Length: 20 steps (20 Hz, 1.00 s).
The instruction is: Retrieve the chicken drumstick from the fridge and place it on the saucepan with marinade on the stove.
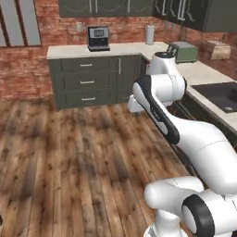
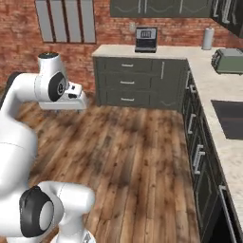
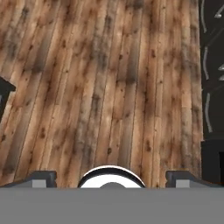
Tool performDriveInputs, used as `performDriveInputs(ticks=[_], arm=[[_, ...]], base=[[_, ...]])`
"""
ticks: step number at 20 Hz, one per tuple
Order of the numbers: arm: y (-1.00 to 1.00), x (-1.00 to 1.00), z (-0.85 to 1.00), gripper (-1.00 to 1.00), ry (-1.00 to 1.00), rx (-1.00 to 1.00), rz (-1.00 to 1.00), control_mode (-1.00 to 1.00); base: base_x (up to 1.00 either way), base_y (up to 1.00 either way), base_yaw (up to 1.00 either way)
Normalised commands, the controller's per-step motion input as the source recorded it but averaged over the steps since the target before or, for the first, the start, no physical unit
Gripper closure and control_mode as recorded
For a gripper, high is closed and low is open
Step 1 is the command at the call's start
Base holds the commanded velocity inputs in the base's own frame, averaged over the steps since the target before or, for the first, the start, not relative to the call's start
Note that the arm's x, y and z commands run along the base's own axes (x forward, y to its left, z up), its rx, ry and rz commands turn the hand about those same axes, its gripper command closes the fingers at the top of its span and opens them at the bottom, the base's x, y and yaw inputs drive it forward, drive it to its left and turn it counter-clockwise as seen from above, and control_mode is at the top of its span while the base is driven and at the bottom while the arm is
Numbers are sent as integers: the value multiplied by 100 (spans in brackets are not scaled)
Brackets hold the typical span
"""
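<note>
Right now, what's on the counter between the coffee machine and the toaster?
In the right base view, a white paper towel roll stands between the coffee machine and the toaster, near the counter corner; the left base view agrees.

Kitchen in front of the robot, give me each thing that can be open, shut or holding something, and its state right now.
gripper: open, jaws wide apart, nothing between them, pointed down at the wood floor.
counter drawers: all three shut.
cabinet door beside the drawers: shut.
upper cabinets: doors shut.
coffee machine: upright on the counter.
toaster: upright on the counter.
</note>
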Motion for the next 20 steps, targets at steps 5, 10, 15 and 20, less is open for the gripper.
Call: performDriveInputs(ticks=[5, 10, 15, 20], arm=[[0, 0, 0, -100, 0, 0, 0, 100], [0, 0, 0, -100, 0, 0, 0, 100], [0, 0, 0, -100, 0, 0, 0, 100], [0, 0, 0, -100, 0, 0, 0, 100]], base=[[-2, 0, -100], [-2, 0, -100], [-2, 0, -100], [-2, 6, -98]])
